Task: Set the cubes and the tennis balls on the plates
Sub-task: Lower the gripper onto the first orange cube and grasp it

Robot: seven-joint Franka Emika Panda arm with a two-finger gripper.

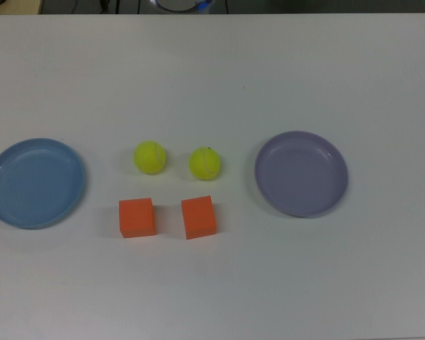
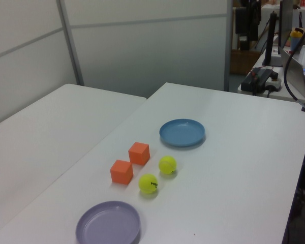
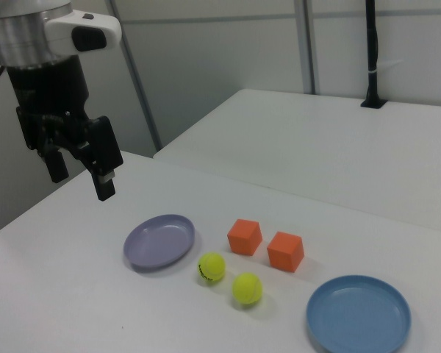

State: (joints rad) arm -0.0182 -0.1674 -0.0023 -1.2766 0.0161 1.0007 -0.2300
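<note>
Fuzzy tennis balls; matte cubes; smooth plastic plates.

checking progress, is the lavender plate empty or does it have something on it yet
Empty. The lavender plate shows only bare surface; both tennis balls and both cubes sit on the table beside it.

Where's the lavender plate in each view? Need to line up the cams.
Top view: lavender plate at right of centre, right of the balls.
Left view: bottom edge, left of centre, nearest the camera.
Right view: left of centre, below the tool.
Shared landmark: the ball with dark print is the ball nearer this plate in all three; the blue plate lies on the far side.
</note>
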